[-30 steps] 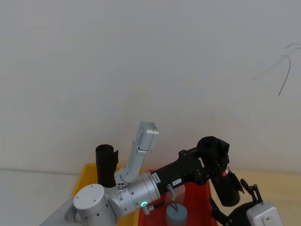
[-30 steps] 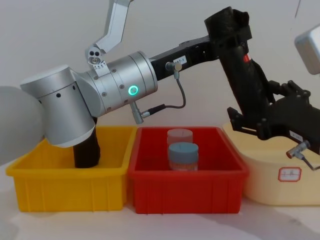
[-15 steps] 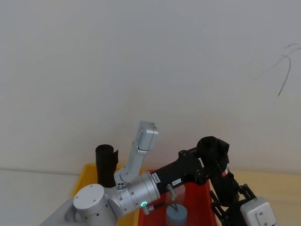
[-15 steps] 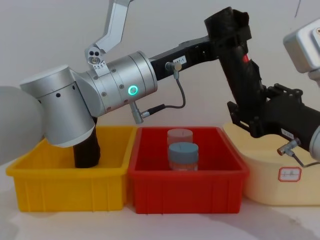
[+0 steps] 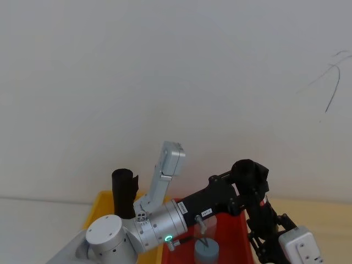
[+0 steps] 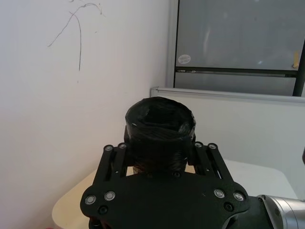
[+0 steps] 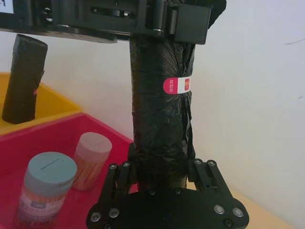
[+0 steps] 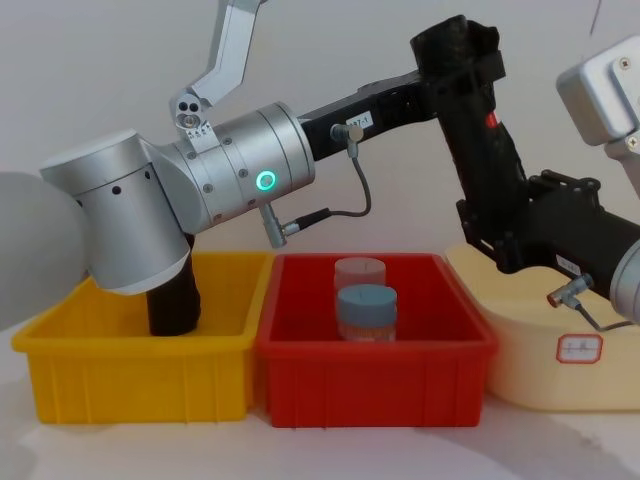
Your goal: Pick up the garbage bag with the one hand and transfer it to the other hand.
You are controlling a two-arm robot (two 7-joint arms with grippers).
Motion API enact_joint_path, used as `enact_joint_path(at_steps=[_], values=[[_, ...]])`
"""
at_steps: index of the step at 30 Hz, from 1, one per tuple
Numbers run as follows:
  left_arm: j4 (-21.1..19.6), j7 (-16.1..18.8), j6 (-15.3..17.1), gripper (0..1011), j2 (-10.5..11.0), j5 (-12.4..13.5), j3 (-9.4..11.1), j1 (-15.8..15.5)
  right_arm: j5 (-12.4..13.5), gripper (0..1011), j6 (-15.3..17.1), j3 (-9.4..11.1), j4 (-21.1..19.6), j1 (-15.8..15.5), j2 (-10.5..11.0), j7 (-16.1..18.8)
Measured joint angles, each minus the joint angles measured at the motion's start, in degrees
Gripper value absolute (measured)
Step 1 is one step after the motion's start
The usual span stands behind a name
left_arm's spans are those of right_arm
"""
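Observation:
The garbage bag, a tall black roll with a red label, hangs tilted in the air above the red bin's right end. My left gripper, on the green-ringed wrist, is shut on the bag's upper end. My right gripper has come in from the right. Its fingers rest against both sides of the bag's lower end. In the head view the bag slants down from the left gripper to the right gripper.
Below the bag, a red bin holds two jars, one blue-lidded and one pale-lidded. A yellow bin to its left holds another black roll. A cream container stands to the right.
My right gripper moved left and up and closed around the bag's lower end. The left arm and the bag stayed still.

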Motion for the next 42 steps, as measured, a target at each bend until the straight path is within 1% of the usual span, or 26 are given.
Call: enact_joint_path(at_steps=[3,4,5,7,9,11,14,15,17,23,31,33,39,42], values=[[0.0,0.0,0.0,633,0.0,0.0,0.0,0.0,-0.2,538,0.0,0.1,0.3,0.2,-0.2,0.0],[0.0,0.0,0.0,686,0.0,0.0,0.0,0.0,-0.3,538,-0.1,0.2,0.4,0.2,-0.2,-0.1],[0.0,0.0,0.0,686,0.0,0.0,0.0,0.0,-0.3,538,-0.1,0.2,0.4,0.2,-0.2,-0.1],[0.0,0.0,0.0,775,0.0,0.0,0.0,0.0,-0.4,538,-0.2,0.3,0.6,0.4,-0.4,-0.1],[0.0,0.0,0.0,817,0.0,0.0,0.0,0.0,-0.5,538,-0.3,0.3,0.6,0.4,-0.4,-0.1],[0.0,0.0,0.0,887,0.0,0.0,0.0,0.0,-0.5,538,-0.3,0.4,0.7,0.5,-0.4,-0.2],[0.0,0.0,0.0,934,0.0,0.0,0.0,0.0,-0.6,538,-0.4,0.5,0.9,0.6,-0.6,-0.2],[0.0,0.0,0.0,980,0.0,0.0,0.0,0.0,-0.6,538,-0.4,0.6,0.9,0.6,-0.6,-0.3],[0.0,0.0,0.0,1001,0.0,0.0,0.0,0.0,-0.6,538,-0.4,0.7,0.9,0.7,-0.7,-0.3],[0.0,0.0,0.0,1001,0.0,0.0,0.0,0.0,-0.4,538,-0.1,1.5,1.0,0.9,-1.1,-0.5],[0.0,0.0,0.0,1001,0.0,0.0,0.0,0.0,0.1,538,1.4,2.9,1.3,1.4,-1.8,-1.6],[0.0,0.0,0.0,1001,0.0,0.0,0.0,0.0,0.1,538,2.3,3.7,1.8,2.0,-2.2,-2.3],[0.0,0.0,0.0,1002,0.0,0.0,0.0,0.0,0.1,538,4.4,5.1,2.9,3.0,-2.9,-4.0],[0.0,0.0,0.0,1001,0.0,0.0,0.0,0.0,-0.2,538,6.0,6.1,4.1,4.0,-3.6,-5.4]])
